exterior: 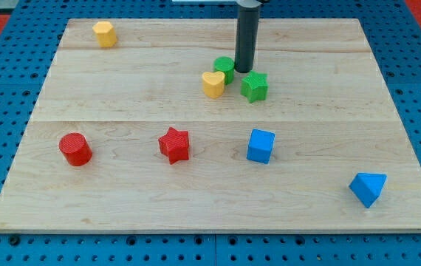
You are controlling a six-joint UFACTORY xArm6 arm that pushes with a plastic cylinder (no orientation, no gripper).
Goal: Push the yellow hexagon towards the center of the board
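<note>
The yellow hexagon [105, 33] sits near the board's top left corner. My tip [244, 69] is far to its right, near the top middle of the board. The tip stands between a green cylinder [224, 69] on its left and a green star [254, 86] at its lower right, touching or nearly touching the cylinder. A yellow heart [213, 83] lies just below and left of the green cylinder.
A red cylinder [74, 148], a red star [174, 144] and a blue cube [261, 145] lie in a row across the lower half. A blue triangular block [367, 188] sits at the lower right. The wooden board [122, 214] rests on a blue pegboard.
</note>
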